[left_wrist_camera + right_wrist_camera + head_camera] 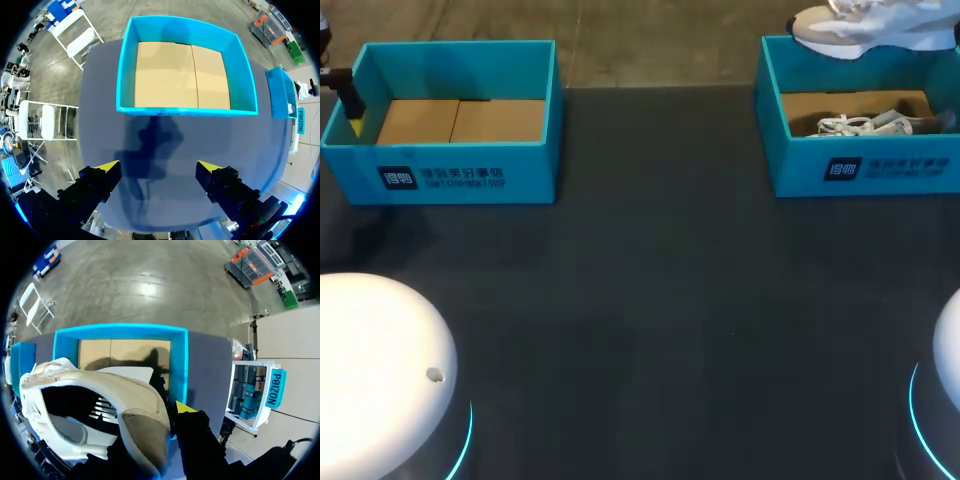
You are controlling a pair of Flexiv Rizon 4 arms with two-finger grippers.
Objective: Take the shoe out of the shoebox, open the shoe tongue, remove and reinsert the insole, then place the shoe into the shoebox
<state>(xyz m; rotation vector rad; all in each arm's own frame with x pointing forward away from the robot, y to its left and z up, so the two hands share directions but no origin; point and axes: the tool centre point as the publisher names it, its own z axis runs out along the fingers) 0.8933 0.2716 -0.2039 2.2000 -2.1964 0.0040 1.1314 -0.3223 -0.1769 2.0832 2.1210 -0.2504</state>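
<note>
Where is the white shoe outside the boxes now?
In the head view, the white shoe hangs far right, above the right shoebox's back wall.

Right end effector (156,426) seemingly clamped

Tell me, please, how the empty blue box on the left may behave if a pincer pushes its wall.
Probably light: the empty box shows only its cardboard floor. It would likely slide on the smooth dark table rather than tip, being low and wide. Its thin, lidless walls may flex.
</note>
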